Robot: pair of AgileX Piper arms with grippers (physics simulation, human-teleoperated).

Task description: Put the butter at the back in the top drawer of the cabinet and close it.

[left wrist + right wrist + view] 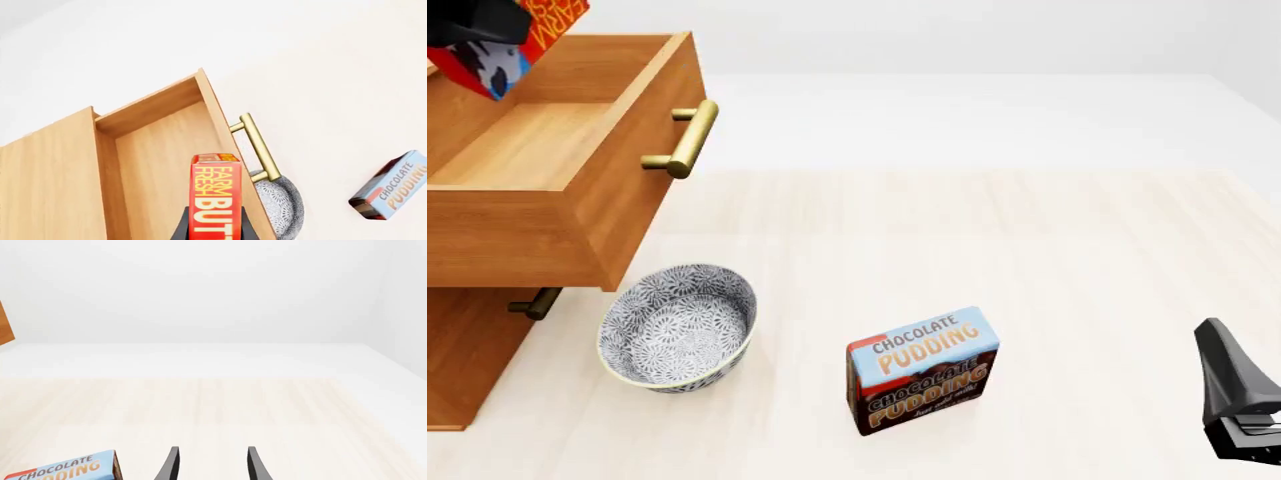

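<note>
Left gripper (pixel 212 231) fingers pinch the butter (pixel 215 197), box long axis running along the fingers, held above the pulled-out top drawer (pixel 554 150), inside its front panel. Right gripper (pixel 210 465) fingers spread, idle, well apart from the drawer.

top drawer (pixel 554 150) open w/ bare floor, bowl (pixel 678 325) under its front, pudding box (pixel 922 370) mid-table

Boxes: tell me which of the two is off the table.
The butter, the red one: the left hand holds it above the open top drawer. The brown-and-blue chocolate pudding box stands on the table, beside the patterned bowl.
</note>
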